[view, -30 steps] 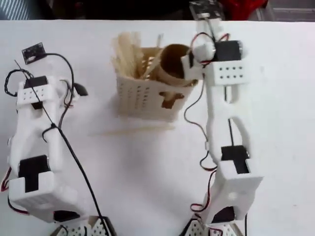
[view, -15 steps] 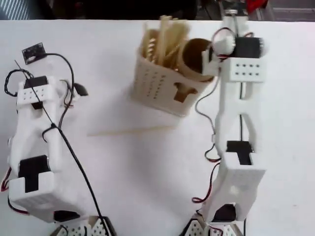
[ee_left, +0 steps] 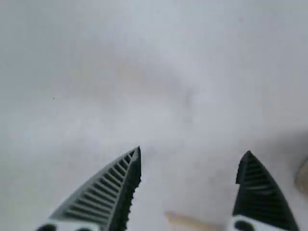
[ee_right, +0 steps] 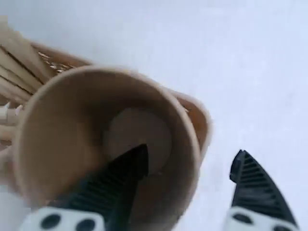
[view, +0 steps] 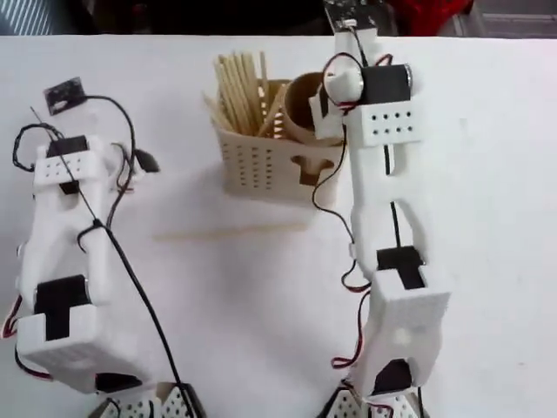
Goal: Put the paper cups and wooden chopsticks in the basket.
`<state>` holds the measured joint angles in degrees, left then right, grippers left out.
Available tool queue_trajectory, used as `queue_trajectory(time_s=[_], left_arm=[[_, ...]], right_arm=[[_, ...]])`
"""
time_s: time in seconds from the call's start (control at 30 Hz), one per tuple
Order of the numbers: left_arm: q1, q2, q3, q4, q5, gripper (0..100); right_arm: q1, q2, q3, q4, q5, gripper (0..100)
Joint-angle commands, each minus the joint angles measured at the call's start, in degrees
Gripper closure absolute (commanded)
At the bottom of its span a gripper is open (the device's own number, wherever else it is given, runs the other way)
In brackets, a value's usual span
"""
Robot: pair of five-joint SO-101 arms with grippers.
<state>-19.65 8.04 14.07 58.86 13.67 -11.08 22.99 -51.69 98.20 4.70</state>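
At the basket (view: 261, 165), right claw (ee_right: 191, 150) spread, seemingly astride the paper cup (ee_right: 72, 130) rim; left claw (ee_left: 193, 151) spread.

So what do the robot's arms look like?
The left arm and the right arm are both chunky white plastic with black motor blocks and rows of little round holes. Thin black and red wires loop along them. The left tool and the right tool each end in two pointed fingers on white bases.

White table (view: 235, 296), dark backdrop (view: 174, 13) beyond
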Motion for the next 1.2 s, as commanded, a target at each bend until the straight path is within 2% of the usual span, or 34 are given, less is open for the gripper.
queue_trajectory(time_s=[0.0,0.2,0.3,0.37,0.5,0.63,0.7,0.8,0.9,0.97,1.17], left_arm=[[0.9,-1.1,0.0,-0.8,-0.8,68],[0.7,-1.1,0.6,-2.4,-0.8,68],[-2.4,-1.4,-0.1,-2.5,-0.4,68],[-6.7,-1.3,-0.5,-4.7,0.3,68],[-14.3,-0.9,-0.4,-9.8,6.5,68],[-16.5,0.3,-0.1,-11.1,8.9,69],[-16.5,2.2,-1.3,-11.4,8.9,68],[-16.5,5.9,-3.5,-12.6,8.8,69],[-16.6,9.8,-6.1,-11.8,8.8,69],[-16.6,11.9,-8.3,-10.2,8.8,69],[-16.6,15.8,-13.3,-5.9,8.8,69]], right_arm=[[-0.7,-9.1,-6.6,0.2,-0.2,71.7],[-2.9,-17.9,-6.9,0.4,-0.2,74.5],[-6.1,-21.3,-6.7,0.5,2.4,75.2],[-11.6,-23.3,-4.0,0.5,7.6,75.2],[-25.5,-26.9,9.1,0.4,14.6,75.2],[-35.9,-27.6,26.7,-0.7,22.8,75.1],[-38.4,-26.6,37.0,-5.8,26.1,75.1],[-40.2,-25.3,51.3,-17.1,29.3,74.9],[-40.8,-23.7,62.5,-25.6,37.9,75.1],[-40.3,-22.5,66.6,-29.1,42.7,75.1],[-35.1,-17.7,70.6,-39.2,48.8,75.1]])
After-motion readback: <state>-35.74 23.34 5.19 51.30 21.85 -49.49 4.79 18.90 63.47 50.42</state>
